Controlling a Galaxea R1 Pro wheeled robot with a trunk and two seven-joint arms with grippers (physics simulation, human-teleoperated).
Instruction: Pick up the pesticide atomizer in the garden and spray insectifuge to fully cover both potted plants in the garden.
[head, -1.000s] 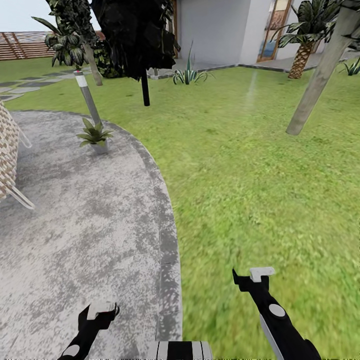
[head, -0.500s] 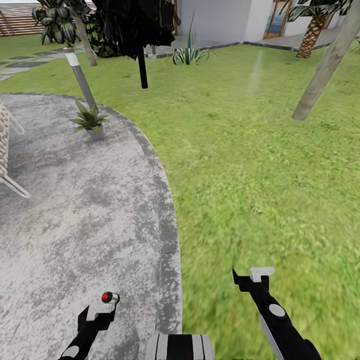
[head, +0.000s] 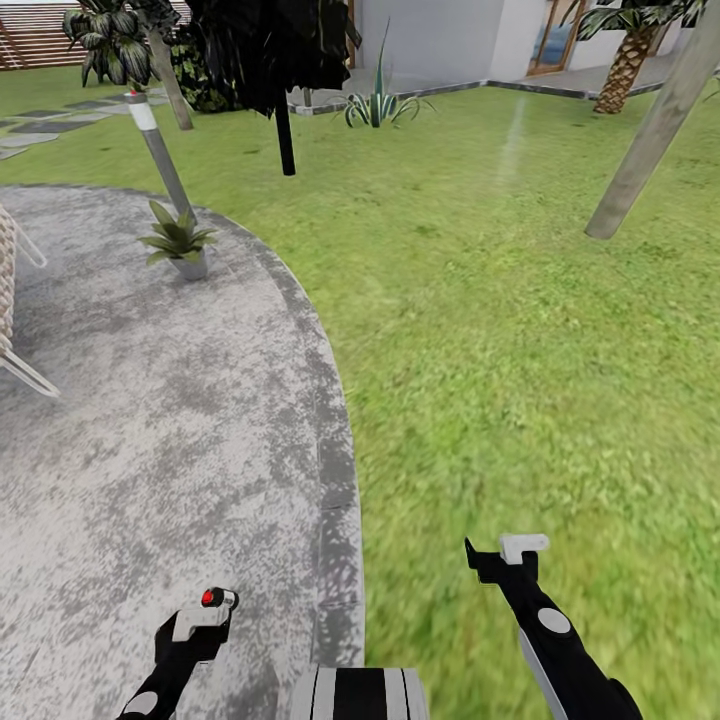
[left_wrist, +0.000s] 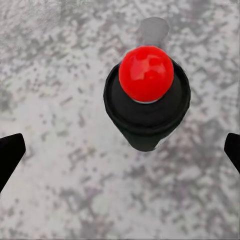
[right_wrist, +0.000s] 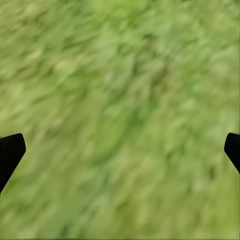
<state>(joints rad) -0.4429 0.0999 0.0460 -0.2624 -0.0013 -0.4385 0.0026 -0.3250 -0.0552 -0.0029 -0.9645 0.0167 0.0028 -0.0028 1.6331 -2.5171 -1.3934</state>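
Ahead, in the head view, a potted plant (head: 177, 237) sits at about eleven o'clock on the grey paved patio (head: 150, 420), its green leaves rising from a small grey pot just inside the patio's curved edge, with a slanted grey post (head: 158, 152) leaning up behind it. The lawn (head: 520, 330) covers everything from twelve round to four o'clock, crossed by a tilted pale trunk (head: 650, 130) at two o'clock; a dark tree (head: 275, 60) stands at twelve with its crown cut off by the frame. At nine o'clock a woven chair (head: 10, 300) is mostly cut off. Low at seven o'clock the left gripper (head: 205, 615) hangs over the patio with a small red-topped thing at its tip; at five o'clock the right gripper (head: 510, 552) hangs over the grass.

In the left wrist view the pesticide atomizer (left_wrist: 147, 100) stands on the paving, seen end-on from above: a red round cap on a black collar, long axis running straight toward the camera, so its body is hidden under the cap. The black fingertips (left_wrist: 10, 152) sit far out at both edges, spread wide and well clear of it.

In the right wrist view blurred grass (right_wrist: 120, 115) lies below, and the fingertips (right_wrist: 10, 150) are likewise spread wide with nothing between them
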